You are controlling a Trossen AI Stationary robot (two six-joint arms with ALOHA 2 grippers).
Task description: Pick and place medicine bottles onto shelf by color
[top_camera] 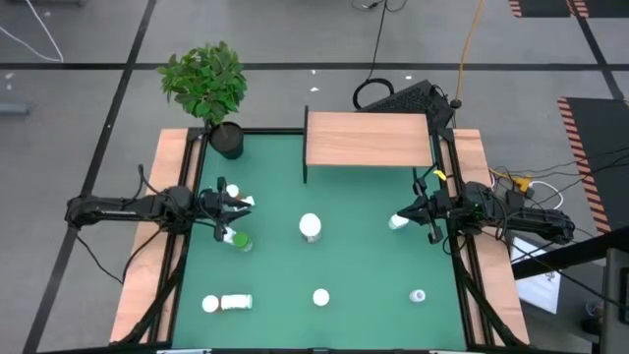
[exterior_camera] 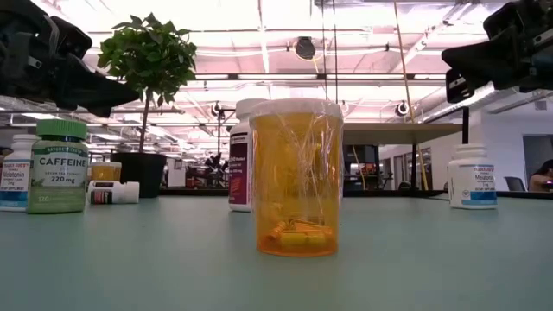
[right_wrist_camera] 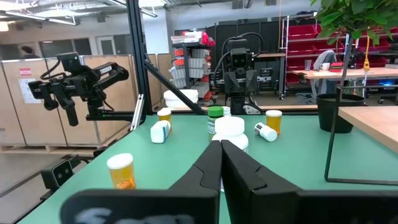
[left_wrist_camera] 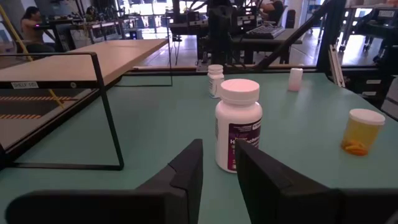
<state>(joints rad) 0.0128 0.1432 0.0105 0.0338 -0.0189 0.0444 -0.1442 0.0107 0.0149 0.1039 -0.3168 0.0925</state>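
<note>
The left hand (top_camera: 228,205), fingers slightly apart and grasping nothing, hovers at the left edge of the green surface (top_camera: 364,265) opposite the clenched, empty right hand (top_camera: 401,219), while bottles (top_camera: 311,227) stand scattered between them and the wooden shelf (top_camera: 369,139) at the far edge holds none.

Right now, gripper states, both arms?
Left gripper: slightly open, holding nothing, at the table's left edge.
Right gripper: closed, holding nothing, at the right edge.
</note>
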